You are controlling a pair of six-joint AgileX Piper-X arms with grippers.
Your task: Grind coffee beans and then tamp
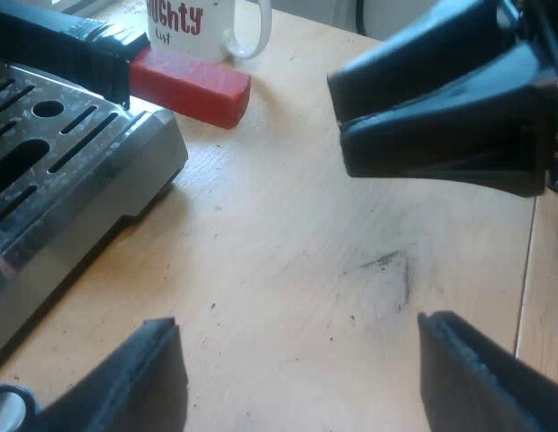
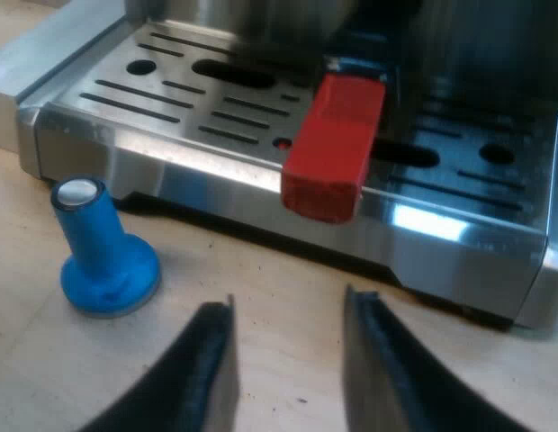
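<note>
At the espresso machine's (image 2: 495, 63) front, the holder's handle (image 1: 54, 45) juts out over the drip tray (image 2: 171, 135) with its red end (image 2: 333, 148) foremost, so the holder sits in the machine; you cannot confirm from these views that it is fully locked. Your right gripper (image 2: 288, 360) hovers low over the table (image 1: 288, 234) just short of that red end, jaws parted to a moderate gap and holding nothing. Your left gripper (image 1: 301, 382) hangs over bare wood, jaws wide and empty, with the right arm's fingers near it. A blue tamper (image 2: 103, 256) stands upright on the table just beside the tray's front edge, and a mug (image 1: 207, 27) stands near the red end. Risks, as judged:

1. The right gap looks only slightly wider than the red end, so an off-centre approach could drive a fingertip into the handle or the tray's lip.
2. A grip taken on the very tip could slip when the handle is turned.
3. Any sideways sweep near the tray could topple the tamper.
4. The two arms work close together, so moving both at once invites contact.
</note>
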